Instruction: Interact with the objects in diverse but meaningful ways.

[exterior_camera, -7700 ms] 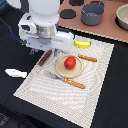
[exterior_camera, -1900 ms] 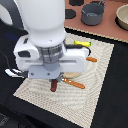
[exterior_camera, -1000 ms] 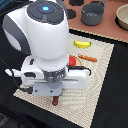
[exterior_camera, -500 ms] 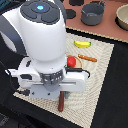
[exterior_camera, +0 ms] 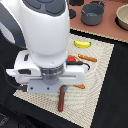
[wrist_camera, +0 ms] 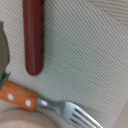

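Wrist view puts us right over the woven mat (wrist_camera: 85, 55), with the brown sausage stick (wrist_camera: 33, 35) lying flat on it and its rounded end pointing toward a fork (wrist_camera: 55, 107) with an orange handle (wrist_camera: 15, 96). The stick and the fork lie near each other but do not touch. A dark green-grey shape at one edge may be part of our gripper, yet we cannot tell from either picture whether the jaws stand apart or together; nothing appears to be held.

From the exterior view, our arm covers the left part of the mat (exterior_camera: 102, 55). The sausage stick (exterior_camera: 62, 98) pokes out just below the wrist housing. A sliver of the red tomato (exterior_camera: 72, 59) shows beside the housing, with a thin orange-handled utensil (exterior_camera: 87, 58) just past it and the yellow banana (exterior_camera: 82, 44) farther back. Well beyond sit a dark pot (exterior_camera: 92, 14) and a tan bowl (exterior_camera: 123, 16).

We judge the step in hand to be a withdrawal after placing the sausage stick. To do it well, we should keep clear of the stick and the fork, and draw away so the stick does not roll.
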{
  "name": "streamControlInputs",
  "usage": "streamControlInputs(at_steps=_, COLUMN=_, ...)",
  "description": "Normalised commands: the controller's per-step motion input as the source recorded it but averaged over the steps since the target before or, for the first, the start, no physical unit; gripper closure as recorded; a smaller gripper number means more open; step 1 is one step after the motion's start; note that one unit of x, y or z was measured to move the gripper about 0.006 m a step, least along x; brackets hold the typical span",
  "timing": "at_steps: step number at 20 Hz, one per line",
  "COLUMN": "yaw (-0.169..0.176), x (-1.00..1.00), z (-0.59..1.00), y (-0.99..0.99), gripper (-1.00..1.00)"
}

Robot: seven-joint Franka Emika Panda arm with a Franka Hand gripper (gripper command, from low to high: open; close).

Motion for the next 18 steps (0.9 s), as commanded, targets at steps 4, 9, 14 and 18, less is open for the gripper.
streamControlInputs(at_steps=4, yaw=0.069, x=-0.92, z=0.00, y=0.13, gripper=-1.00)
streamControlInputs(at_steps=9, yaw=0.062, x=-0.96, z=0.00, y=0.12, gripper=-1.00)
streamControlInputs(at_steps=14, yaw=0.065, x=-0.97, z=0.00, y=0.12, gripper=-1.00)
streamControlInputs(at_steps=18, yaw=0.063, x=-0.99, z=0.00, y=0.13, gripper=-1.00)
